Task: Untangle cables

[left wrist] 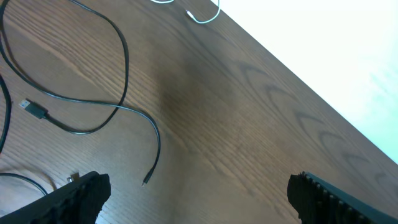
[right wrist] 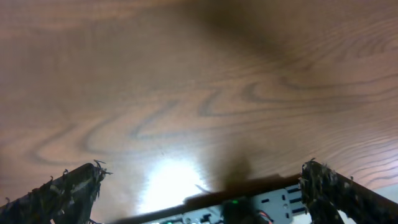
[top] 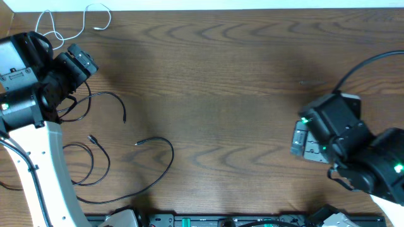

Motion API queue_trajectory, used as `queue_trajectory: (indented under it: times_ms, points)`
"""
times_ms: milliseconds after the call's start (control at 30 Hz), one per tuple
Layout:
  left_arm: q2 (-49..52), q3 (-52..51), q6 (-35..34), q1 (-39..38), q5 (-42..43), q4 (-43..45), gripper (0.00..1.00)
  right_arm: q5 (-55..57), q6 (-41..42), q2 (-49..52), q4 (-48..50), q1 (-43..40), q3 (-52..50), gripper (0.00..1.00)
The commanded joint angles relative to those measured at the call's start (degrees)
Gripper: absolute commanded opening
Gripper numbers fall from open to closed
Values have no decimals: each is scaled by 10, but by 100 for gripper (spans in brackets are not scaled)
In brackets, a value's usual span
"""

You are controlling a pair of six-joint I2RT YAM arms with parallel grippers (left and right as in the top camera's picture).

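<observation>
A thin white cable [top: 63, 28] lies in loose loops at the far left edge of the table; its end also shows in the left wrist view [left wrist: 202, 17]. Thin black cables lie separately at the left: one [top: 107, 96] curving beside my left gripper, a loop with a small plug [top: 95, 140], and a long one [top: 165, 165] ending at a plug. The left wrist view shows a black cable [left wrist: 121, 68] with its tip and a USB plug [left wrist: 34, 109]. My left gripper [top: 82, 63] is open and empty above them. My right gripper [top: 300, 139] is open and empty over bare wood.
The wooden table [top: 240, 82] spans the view. A thick black cord [top: 360, 66] runs to the right arm. A metal rail with electronics [top: 208, 221] runs along the near edge; it also shows in the right wrist view [right wrist: 261, 205].
</observation>
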Motion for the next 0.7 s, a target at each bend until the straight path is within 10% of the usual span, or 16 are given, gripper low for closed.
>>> queue_trajectory:
  times_ms: [0,667]
  points:
    - [2,0,12,1,7,0,96,12,3,-33,31,-45,-11,99]
    - [2,0,12,1,7,0,96,-142,-245,-260,432,-281,-384,99]
